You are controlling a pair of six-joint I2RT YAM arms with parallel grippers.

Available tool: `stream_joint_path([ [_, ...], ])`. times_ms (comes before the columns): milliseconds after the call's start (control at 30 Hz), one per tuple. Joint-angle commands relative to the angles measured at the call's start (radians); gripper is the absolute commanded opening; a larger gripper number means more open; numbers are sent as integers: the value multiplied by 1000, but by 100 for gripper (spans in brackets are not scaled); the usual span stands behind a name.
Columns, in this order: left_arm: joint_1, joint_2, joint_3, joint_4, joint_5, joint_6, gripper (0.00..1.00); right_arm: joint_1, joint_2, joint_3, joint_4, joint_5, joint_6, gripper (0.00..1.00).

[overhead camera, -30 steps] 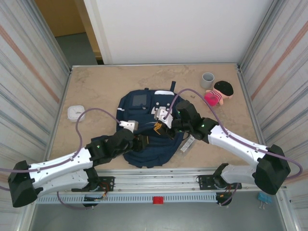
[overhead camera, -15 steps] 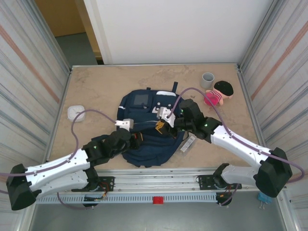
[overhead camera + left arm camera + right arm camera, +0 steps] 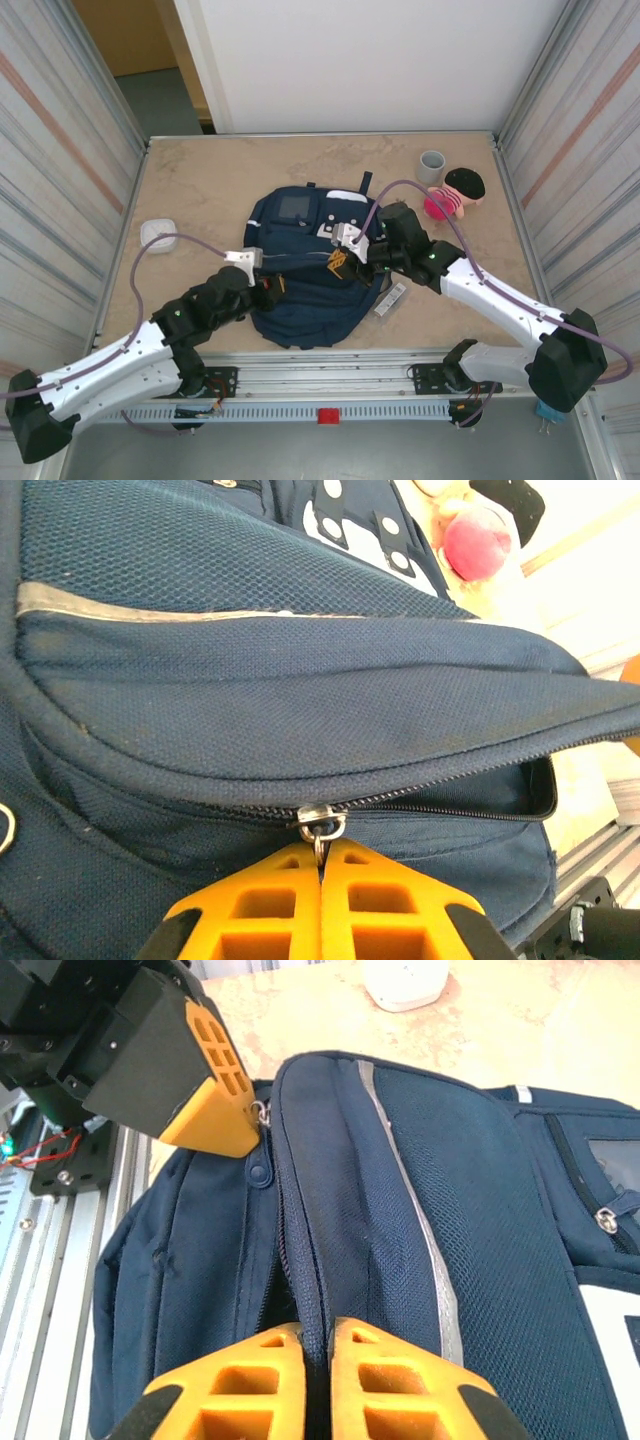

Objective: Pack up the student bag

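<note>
Student bag (image 3: 315, 275) | white patch (image 3: 350, 525) print unreadable | left fingers (image 3: 260, 890) pinch zipper pull (image 3: 321, 825)

Beige marbled table (image 3: 200, 180) between corrugated metal side walls (image 3: 60, 150), white wall (image 3: 350, 60) behind.

two slim robot arms are bolted to a ribbed grey aluminium rail (image 3: 330, 382). nearest the rail each arm has a bulky, rounded black joint housing. the left arm (image 3: 110, 362) and the right arm (image 3: 500, 298) then run in smooth white shells, giving way to black jointed segments farther from the rail. a thin purple cable (image 3: 150, 262) loops alongside each arm, and a small pale grey camera block (image 3: 240, 258) sits at each wrist. farthest from the rail, the left gripper (image 3: 322, 858) and the right gripper (image 3: 317, 1338) have bright orange plastic fingers (image 3: 215, 1060), wedge-tipped with lattice cut-outs, on boxy black bodies. red and black wires (image 3: 45, 1145) and small screws sit beside the rail.
</note>
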Motion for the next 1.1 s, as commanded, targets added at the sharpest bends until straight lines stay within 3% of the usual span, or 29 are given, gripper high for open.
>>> stream_joint_path([
  [0,12,11,-11,12,46,70,0,41,16,65,19,42,-36,20],
  [133,11,46,2,54,89,80,0,105,76,69,51,155,-38,45],
  [200,12,57,3,83,106,78,0,131,108,70,72,199,-42,52],
  [467,12,52,-8,134,138,54,0,193,219,99,96,257,-53,62],
  [533,12,41,-3,99,119,53,0,196,238,111,96,302,-53,52],
  [600,12,24,2,31,70,42,0,193,230,108,107,307,-53,30],
  [733,31,-40,-17,-92,-20,15,0,152,138,66,152,184,-42,4],
  [900,85,-142,-89,-168,-40,-14,0,19,40,40,179,-42,8,0],
  [1067,140,-228,-112,-221,-37,3,0,-44,21,71,133,-125,-11,0],
])
